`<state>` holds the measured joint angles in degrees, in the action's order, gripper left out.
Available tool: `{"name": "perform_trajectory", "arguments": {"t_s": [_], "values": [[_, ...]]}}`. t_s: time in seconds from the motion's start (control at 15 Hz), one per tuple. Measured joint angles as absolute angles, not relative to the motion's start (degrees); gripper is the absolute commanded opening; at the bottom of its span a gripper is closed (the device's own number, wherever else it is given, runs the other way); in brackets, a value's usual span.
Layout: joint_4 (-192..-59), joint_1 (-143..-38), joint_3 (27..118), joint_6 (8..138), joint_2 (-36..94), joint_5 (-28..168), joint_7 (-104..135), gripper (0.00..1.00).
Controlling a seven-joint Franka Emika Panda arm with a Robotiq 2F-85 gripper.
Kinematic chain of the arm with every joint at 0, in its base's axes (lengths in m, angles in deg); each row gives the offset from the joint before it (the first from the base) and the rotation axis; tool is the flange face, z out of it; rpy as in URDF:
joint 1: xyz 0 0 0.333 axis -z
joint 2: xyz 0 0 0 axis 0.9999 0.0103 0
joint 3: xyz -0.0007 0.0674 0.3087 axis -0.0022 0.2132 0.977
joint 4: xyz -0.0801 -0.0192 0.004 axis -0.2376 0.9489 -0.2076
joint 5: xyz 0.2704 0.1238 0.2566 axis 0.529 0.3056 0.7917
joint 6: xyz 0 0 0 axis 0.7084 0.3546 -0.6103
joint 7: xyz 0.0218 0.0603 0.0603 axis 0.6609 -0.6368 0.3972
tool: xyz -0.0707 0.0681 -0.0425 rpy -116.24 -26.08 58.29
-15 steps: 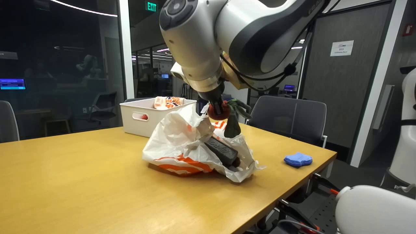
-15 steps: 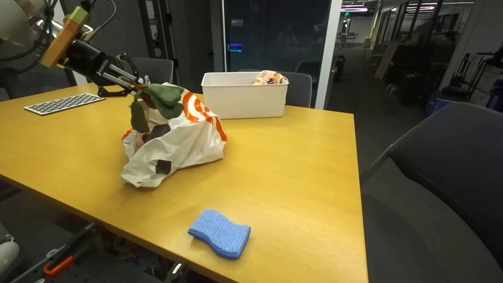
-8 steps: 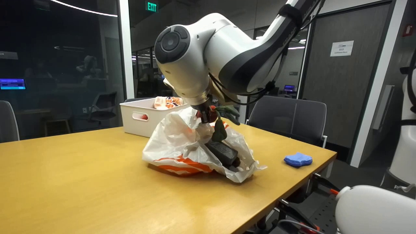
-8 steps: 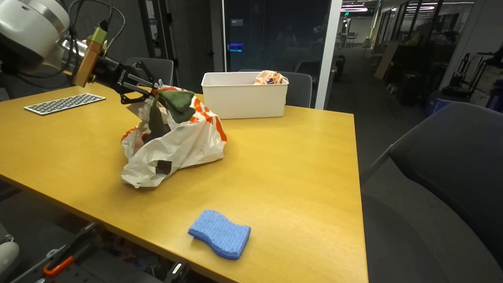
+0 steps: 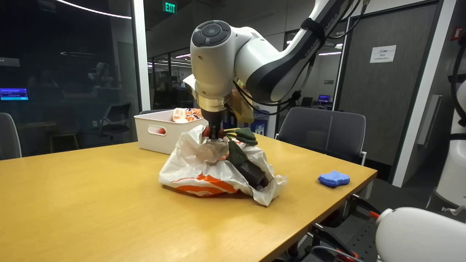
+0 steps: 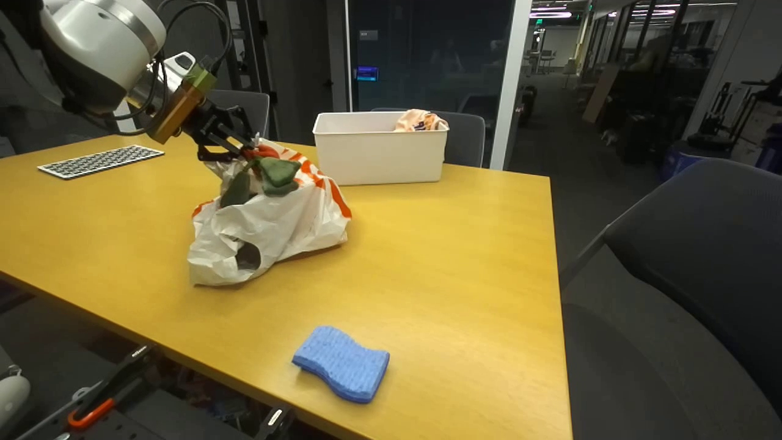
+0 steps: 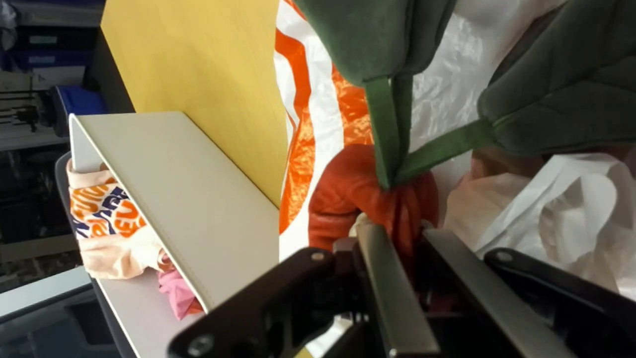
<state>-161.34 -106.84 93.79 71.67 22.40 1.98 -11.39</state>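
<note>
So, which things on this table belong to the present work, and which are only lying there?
Seemingly in the work:
red fabric toy with green leaves, held in the black gripper
white and orange plastic bag under it; dark block in its opening

Seemingly just lying about:
wavy blue sponge
black and white keyboard
white rectangular bin with peach printed cloth

In an exterior view, green letters spell "EXIT" on a lit sign (image 5: 170, 7), and "FRANK" and "EMIKA" run along the robot arm (image 5: 262, 63). Print on the paper notice (image 5: 383, 54) on the door (image 5: 384, 109) is too small; in the wrist view, capitals on the peach cloth (image 7: 112, 256) cannot be read surely.
</note>
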Motion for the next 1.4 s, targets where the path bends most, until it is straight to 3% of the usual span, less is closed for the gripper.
{"name": "perform_trajectory", "arguments": {"t_s": [0.6,1.07,1.4], "values": [[-159.85,-105.40,90.30,67.39,29.07,4.40,-12.61,0.07],[-159.36,-104.04,89.69,82.38,30.02,4.88,-13.17,0.08],[-158.13,-106.70,88.17,72.19,31.25,-4.86,-21.54,0.08]]}}
